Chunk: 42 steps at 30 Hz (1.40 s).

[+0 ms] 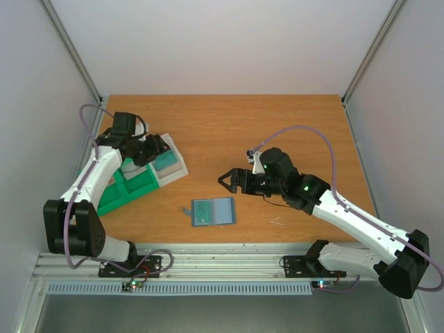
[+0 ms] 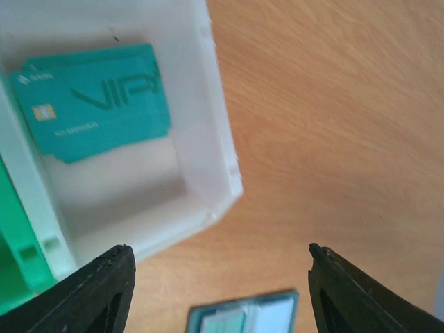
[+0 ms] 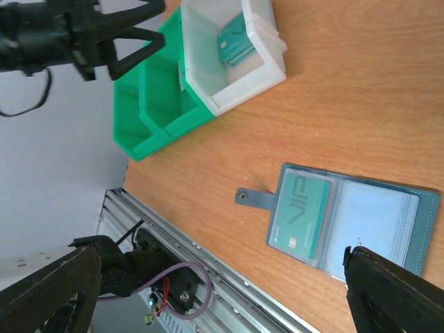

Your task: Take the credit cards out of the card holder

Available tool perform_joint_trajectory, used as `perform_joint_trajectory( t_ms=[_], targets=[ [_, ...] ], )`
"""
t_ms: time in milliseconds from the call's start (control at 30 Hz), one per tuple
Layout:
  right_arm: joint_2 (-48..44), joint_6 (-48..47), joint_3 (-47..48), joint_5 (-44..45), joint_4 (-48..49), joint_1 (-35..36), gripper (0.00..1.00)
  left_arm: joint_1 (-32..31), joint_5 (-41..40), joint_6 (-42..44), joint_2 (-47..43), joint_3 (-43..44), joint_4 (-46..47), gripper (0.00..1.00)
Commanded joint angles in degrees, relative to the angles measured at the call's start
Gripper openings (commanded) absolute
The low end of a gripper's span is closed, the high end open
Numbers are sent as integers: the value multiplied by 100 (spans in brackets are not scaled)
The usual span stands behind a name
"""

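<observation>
Wood table (image 1: 277,125) under everything, and the holder (image 1: 214,211) lies open flat on it, close to the front edge, roughly midway between your two arms. Your right wrist camera gives the better look. One half carries a teal card (image 3: 300,211) marked VIP, tucked in its pocket with the chip end toward the near rail. The other half shows only pale sleeves (whether a card sits in them, you cannot tell). A small strap (image 3: 253,199) with a snap sticks out from the card side and lies on the wood.

Your right gripper (image 1: 229,182) hangs above the table just beyond the holder, pointing toward the left arm. Its jaws are spread wide with nothing between them, and it touches neither holder nor card.

Over on the left, two trays sit side by side and touching: the green tray (image 1: 132,189) nearer the table's left edge, the white tray (image 1: 184,168) against its inner side. Teal cards (image 2: 94,104) lie flat on the white tray's floor. They are stacked slightly askew, so you see more than one edge, but the count is not clear.

Your left gripper (image 2: 218,248) hovers over the white tray's far end. Its jaws are also wide apart and empty, framing the tray wall and bare wood. The holder's edge just peeks in at the bottom of that wrist view, well apart from the tray.
</observation>
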Motion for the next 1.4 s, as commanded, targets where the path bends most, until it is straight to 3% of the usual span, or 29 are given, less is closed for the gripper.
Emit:
perform_joint_trajectory(
  t_ms=[0, 200, 367, 433, 567, 867, 1067, 1367],
  targets=[
    [168, 13, -132, -122, 181, 14, 94, -56, 878, 359, -452, -167, -500, 69],
    [543, 87, -283, -181, 244, 23, 80, -271, 1508, 488, -1107, -663, -786, 68],
    [735, 176, -461, -191, 442, 61, 54, -556, 1624, 462, -1518, -1116, -847, 65],
    [889, 180, -454, -233, 470, 69, 45, -700, 1668, 448, -1598, -1262, -845, 59],
    [1190, 154, -450, -233, 575, 129, 34, -971, 1709, 204, -1822, -1654, -502, 54],
    [2133, -105, -281, -288, 797, 220, 26, -1473, 1809, -411, -1748, -2560, 460, 33],
    [2669, -98, -237, -442, 1084, 269, 23, -1746, 1768, -813, -1605, -3001, 1236, 10],
    [3250, -92, -204, -737, 1512, 370, 21, -1950, 1604, -997, -1053, -3459, 2172, 0]
  ],
)
